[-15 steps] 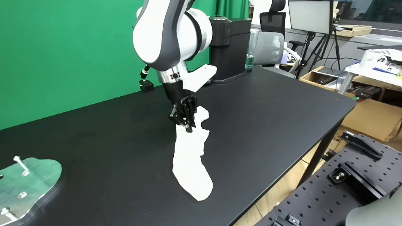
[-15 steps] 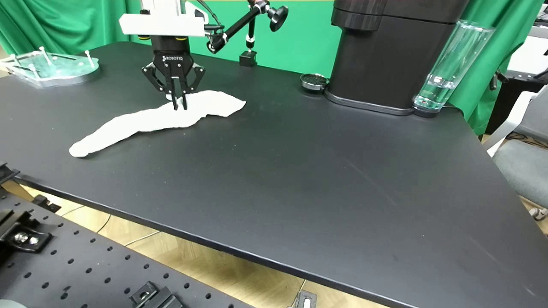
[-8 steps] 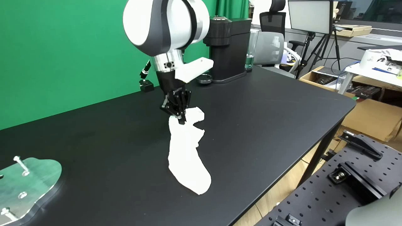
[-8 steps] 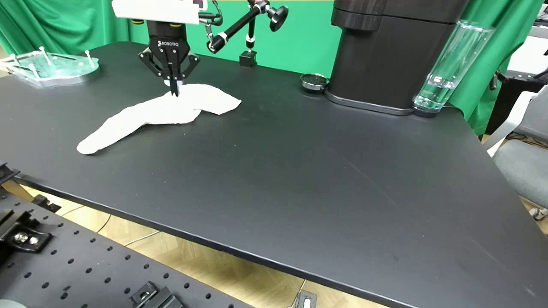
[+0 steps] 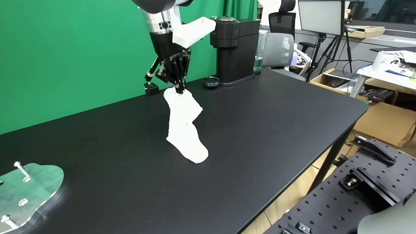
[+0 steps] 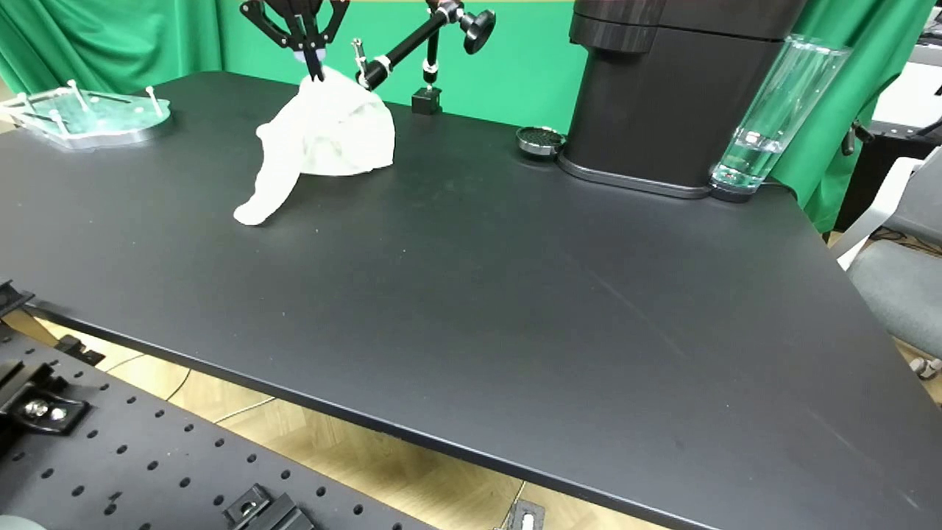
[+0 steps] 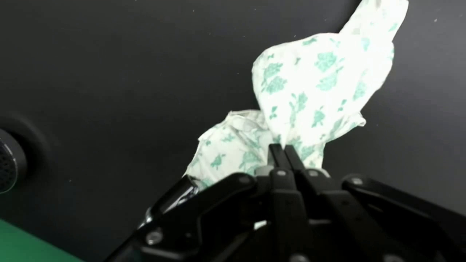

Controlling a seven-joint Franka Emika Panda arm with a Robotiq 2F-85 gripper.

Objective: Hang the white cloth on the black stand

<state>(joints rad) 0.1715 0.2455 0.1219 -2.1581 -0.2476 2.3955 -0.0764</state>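
White cloth (image 7: 324,83): being held up by the pincer (image 7: 283,146) above the table (image 6: 530,309), near the black stand (image 6: 410,48). In the wrist view, green leafy motifs are being seen scattered over its pale ground; a smooth, rounded lobe is being shown next to a more crumpled part, and a narrow strip is being cut off by the top edge. In both exterior views the fabric is being suspended from its pinched top, the slim rounded lower end seemingly being rested on the table. In an exterior view the cloth (image 6: 346,136) is being shown as a broad, faintly green-tinged flap beside that tail. The stand's slanting rod is being seen close to the cloth's upper part; whether contact is being made cannot be told.

Fingertips (image 7: 277,156) are being pressed together, a pinch of cloth being clamped between them. In an exterior view the pincer (image 5: 179,92) is being pointed downward at a slight tilt. Arm (image 5: 161,19): being held steeply over the cloth, the upper links being cut off by the frame.
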